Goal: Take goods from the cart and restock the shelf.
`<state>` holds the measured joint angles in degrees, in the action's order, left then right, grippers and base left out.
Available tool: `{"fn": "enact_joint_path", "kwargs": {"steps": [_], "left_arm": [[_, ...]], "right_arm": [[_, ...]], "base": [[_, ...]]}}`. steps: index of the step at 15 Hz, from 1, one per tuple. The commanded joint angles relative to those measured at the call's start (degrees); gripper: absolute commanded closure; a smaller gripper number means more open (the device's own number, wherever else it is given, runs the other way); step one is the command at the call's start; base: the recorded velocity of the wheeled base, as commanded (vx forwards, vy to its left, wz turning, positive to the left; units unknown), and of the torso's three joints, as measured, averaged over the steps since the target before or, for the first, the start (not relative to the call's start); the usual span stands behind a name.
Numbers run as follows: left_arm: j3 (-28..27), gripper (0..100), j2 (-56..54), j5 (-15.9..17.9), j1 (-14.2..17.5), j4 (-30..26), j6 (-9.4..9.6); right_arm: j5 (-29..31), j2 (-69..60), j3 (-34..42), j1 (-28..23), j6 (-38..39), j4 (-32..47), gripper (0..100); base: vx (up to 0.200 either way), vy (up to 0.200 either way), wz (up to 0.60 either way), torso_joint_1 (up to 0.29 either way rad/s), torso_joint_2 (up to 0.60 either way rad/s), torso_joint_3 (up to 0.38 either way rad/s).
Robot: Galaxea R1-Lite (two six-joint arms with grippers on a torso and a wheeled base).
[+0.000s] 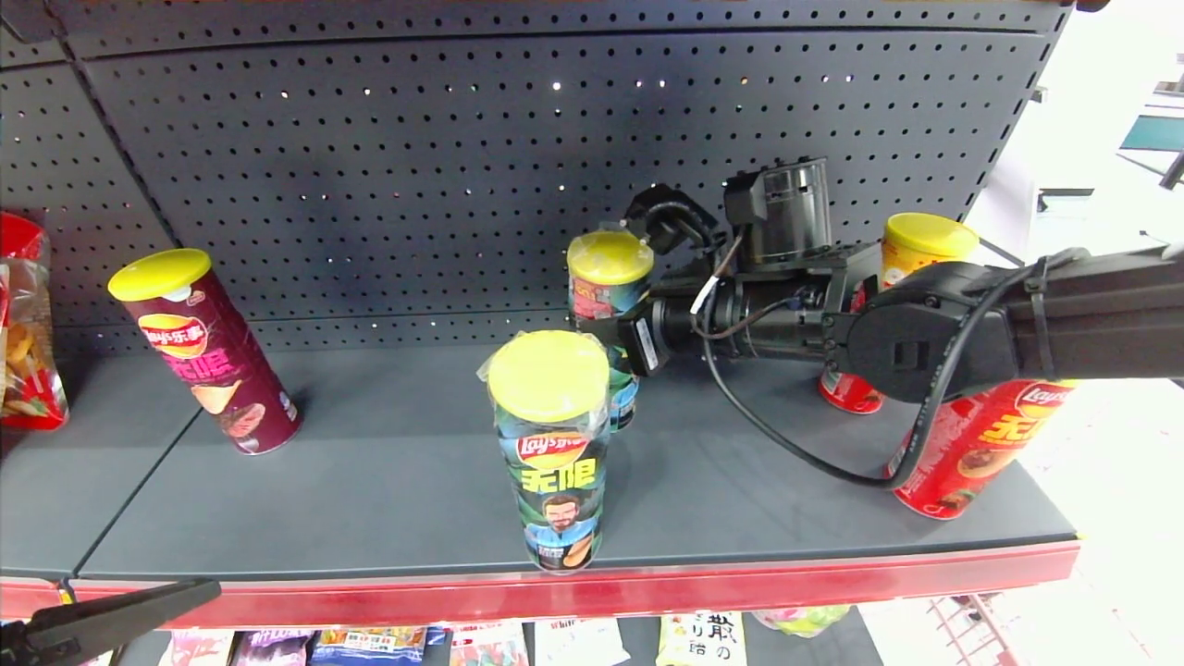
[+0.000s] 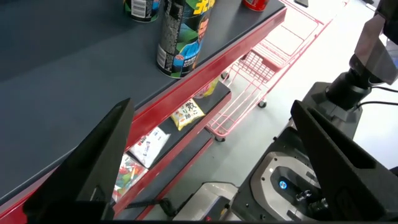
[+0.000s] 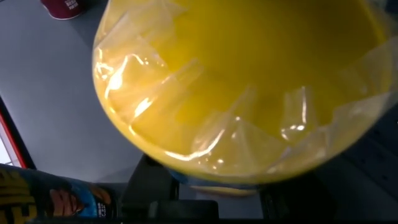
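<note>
**While clamped, rear can (image 1: 606,277) stands upright**

Head view: I find my right gripper (image 1: 622,347) apparently closed around the rear can, long axis vertical, on the shelf (image 1: 370,481). Left wrist view: left gripper (image 2: 217,162) spread wide, well off, below the shelf edge. Right wrist view: yellow lid (image 3: 242,81) close ahead.

Upright yellow-lidded chip can (image 1: 606,277) on shelf (image 1: 398,462)

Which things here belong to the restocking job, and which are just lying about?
Job: green cardboard chip tube with yellow lid, in the right gripper; grey metal shelf; pink wire cart.
Lying about: maroon chip tube; front green chip tube; red chip tubes; packets below.
</note>
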<state>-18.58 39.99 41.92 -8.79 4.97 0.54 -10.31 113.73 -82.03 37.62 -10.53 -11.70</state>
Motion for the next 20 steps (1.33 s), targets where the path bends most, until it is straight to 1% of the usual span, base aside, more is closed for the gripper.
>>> {"fn": "enact_joint_path", "kwargs": {"steps": [1, 8, 9, 12, 15, 17, 20], "left_arm": [[-0.05, 0, 0.18, 0.0, 0.0, 0.04, -0.01], [-0.05, 0, -0.08, 0.0, 0.0, 0.04, -0.01], [-0.05, 0, -0.08, 0.0, 0.0, 0.04, -0.01], [-0.05, 0, 0.01, 0.0, 0.0, 0.04, -0.01], [-0.05, 0, 0.36, 0.0, 0.0, 0.04, -0.01], [-0.05, 0, 0.71, 0.0, 0.0, 0.04, -0.01], [-0.23, 0, 2.47, -0.61, 0.0, 0.21, 0.08]], "right_arm": [[0.21, 0.09, -0.41, 0.26, 0.07, 0.01, 100], [0.91, 0.18, -0.06, 1.23, 0.16, -0.16, 100], [1.0, 0.18, 0.2, 1.32, 0.16, -0.16, 0], [1.26, -0.52, 1.17, 1.4, 0.43, -0.25, 0], [4.07, -3.69, 3.1, 1.84, 2.45, -0.16, 0], [5.74, -7.11, 6.18, 2.19, 4.38, -0.16, 0], [7.68, -13.0, 11.37, 1.84, 4.47, 0.1, 0]], "base": [[0.0, 0.0, 0.0, 0.0, 0.0, 0.0], [0.0, 0.0, 0.0, 0.0, 0.0, 0.0], [0.0, 0.0, 0.0, 0.0, 0.0, 0.0], [0.0, 0.0, 0.0, 0.0, 0.0, 0.0], [0.0, 0.0, 0.0, 0.0, 0.0, 0.0], [0.0, 0.0, 0.0, 0.0, 0.0, 0.0], [0.0, 0.0, 0.0, 0.0, 0.0, 0.0]]}}
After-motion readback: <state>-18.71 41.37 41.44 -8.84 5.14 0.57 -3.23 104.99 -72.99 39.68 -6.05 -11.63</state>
